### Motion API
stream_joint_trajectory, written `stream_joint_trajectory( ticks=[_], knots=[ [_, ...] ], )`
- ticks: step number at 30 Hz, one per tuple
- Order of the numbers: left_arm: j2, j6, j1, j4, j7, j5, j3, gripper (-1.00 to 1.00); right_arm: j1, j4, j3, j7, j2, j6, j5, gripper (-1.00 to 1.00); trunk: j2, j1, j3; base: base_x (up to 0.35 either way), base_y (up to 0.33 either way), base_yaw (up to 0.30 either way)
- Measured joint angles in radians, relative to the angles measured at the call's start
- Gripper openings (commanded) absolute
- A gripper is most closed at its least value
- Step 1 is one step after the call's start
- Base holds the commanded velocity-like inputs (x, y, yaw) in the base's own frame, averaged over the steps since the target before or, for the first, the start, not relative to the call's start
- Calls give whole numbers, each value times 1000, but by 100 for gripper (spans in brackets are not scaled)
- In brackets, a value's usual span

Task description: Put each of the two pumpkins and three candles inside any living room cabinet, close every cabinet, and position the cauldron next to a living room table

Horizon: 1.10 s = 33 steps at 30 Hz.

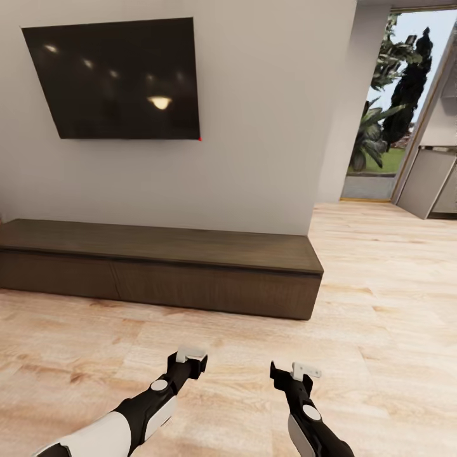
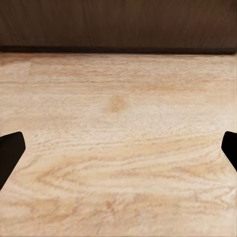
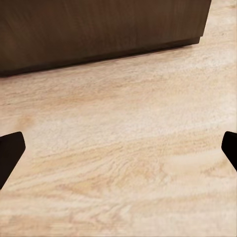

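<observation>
The long, low, dark brown cabinet (image 1: 158,270) stands against the white wall ahead, its flat drawer fronts all shut and its top bare. Its front also crosses the left wrist view as the cabinet (image 2: 118,24), and its right end shows in the right wrist view as the cabinet (image 3: 98,29). My left gripper (image 1: 190,360) and right gripper (image 1: 297,373) hover over the wood floor a short way in front of it. Both are open and hold nothing. The pumpkins, candles and cauldron are out of view.
A dark television (image 1: 117,79) hangs on the wall above the cabinet. To the right, the floor runs past the wall's corner toward an open doorway (image 1: 393,108) with trees outside and a grey unit (image 1: 431,184) beside it.
</observation>
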Motion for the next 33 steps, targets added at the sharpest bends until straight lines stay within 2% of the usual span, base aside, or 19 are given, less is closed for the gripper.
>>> stream_joint_trajectory(
  ticks=[28, 33],
  knots=[
    [3, 12, -1, 0, 0, 5, 6, 100, 0, 5, 0, -1, 1, 0, 0, 100, 7, -13, 108, 0, 0, 0],
    [3, 13, 0, 0, 0, 4, 6, 100, 0, 8, 0, 0, 2, 0, 1, 100, 38, -30, 124, 0, 0, 0]
  ],
)
